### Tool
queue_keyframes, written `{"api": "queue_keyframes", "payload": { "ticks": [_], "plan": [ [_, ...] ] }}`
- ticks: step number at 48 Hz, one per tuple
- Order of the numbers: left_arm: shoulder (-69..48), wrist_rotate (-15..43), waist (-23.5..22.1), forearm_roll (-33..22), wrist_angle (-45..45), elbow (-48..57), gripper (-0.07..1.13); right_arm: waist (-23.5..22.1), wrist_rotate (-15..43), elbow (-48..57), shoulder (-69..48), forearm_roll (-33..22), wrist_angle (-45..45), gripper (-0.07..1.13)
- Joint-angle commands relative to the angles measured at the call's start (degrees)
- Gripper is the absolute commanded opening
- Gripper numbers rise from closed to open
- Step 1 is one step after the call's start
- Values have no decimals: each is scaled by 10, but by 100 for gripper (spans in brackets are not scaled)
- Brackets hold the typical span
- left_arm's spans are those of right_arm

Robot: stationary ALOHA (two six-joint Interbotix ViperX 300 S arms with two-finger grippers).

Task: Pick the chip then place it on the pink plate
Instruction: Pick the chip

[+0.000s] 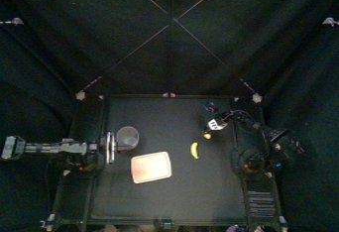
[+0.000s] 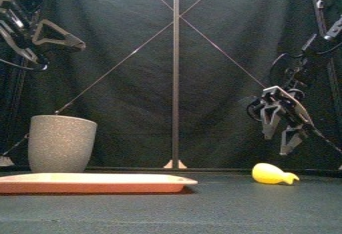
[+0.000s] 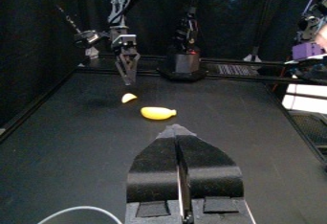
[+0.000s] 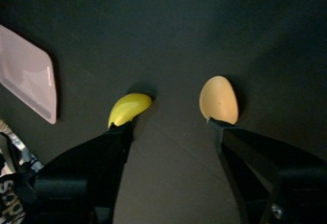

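A pale orange oval chip [image 4: 219,100] lies flat on the black table, with a yellow banana-shaped toy [image 4: 128,108] close beside it. My right gripper [image 4: 175,130] hangs open above the two, holding nothing; the chip lies just off its one jaw, the yellow toy off the other. From above, the chip [image 1: 211,134] sits right under the right gripper [image 1: 216,123]. The pink plate [image 1: 151,167] lies front and centre with nothing on it. My left gripper [image 3: 179,130] rests shut at the table's left side [image 1: 109,149].
A tall grey speckled cup [image 1: 127,135] stands at the left, beside the left gripper and behind the plate's [image 2: 94,182] left end. The yellow toy [image 1: 196,150] lies between the chip and the plate.
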Motion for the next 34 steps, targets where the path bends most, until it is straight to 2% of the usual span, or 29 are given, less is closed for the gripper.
{"api": "queue_keyframes", "payload": {
  "ticks": [1,5,10,34],
  "plan": [
    [4,3,2,-3,-6,-9,4,-2,8,-4,-4,-33,-32,98],
    [4,4,2,-3,-10,-11,4,0,11,3,4,-65,-61,98],
    [4,4,3,-3,-12,-10,4,4,9,11,19,-76,-76,98],
    [4,2,3,-4,-12,-4,4,24,0,14,71,-70,-111,98]
  ]
}}
